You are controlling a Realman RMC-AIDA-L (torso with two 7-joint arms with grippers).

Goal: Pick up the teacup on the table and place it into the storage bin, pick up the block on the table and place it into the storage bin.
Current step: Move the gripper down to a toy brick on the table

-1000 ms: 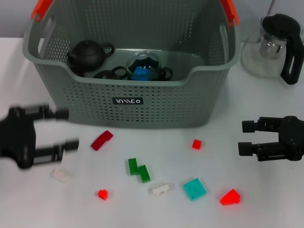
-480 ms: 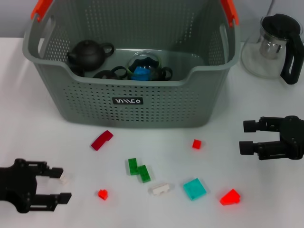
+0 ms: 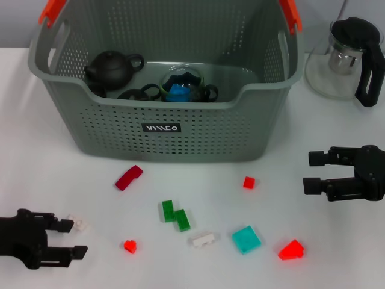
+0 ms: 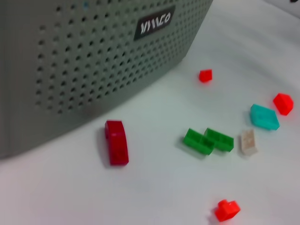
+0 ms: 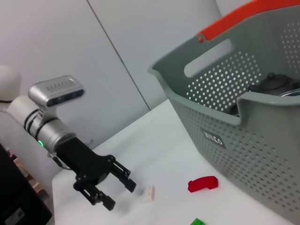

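My left gripper (image 3: 71, 239) sits low at the near-left corner of the white counter (image 3: 48, 168), jaws released, one finger just beside a small white block (image 3: 77, 223). My right gripper (image 3: 313, 173) waits over the counter's right side, jaws spread and gripping nothing, well clear of the storage bin (image 3: 162, 129), which stands at the back with its grey perforated front wall facing me.

Open counter lies between both grippers and the bin's front wall. Loose pieces are scattered there: a dark red curved block (image 3: 129, 177) nearest the bin, a green block (image 3: 175, 215) in the middle, a second white block (image 3: 204, 240), a teal tile (image 3: 246, 239), a red wedge (image 3: 291, 250), a small red cube (image 3: 249, 182) and a tiny red piece (image 3: 130, 245).

From the head camera I see into the bin: a dark teapot (image 3: 111, 68) and a glass cup with something blue in it (image 3: 182, 84). A glass pitcher with a black handle (image 3: 348, 57) stands beyond the bin's right side. The left wrist camera shows only the bin's wall and the blocks. The right wrist camera shows part of the left arm, and the counter's edge behind it.
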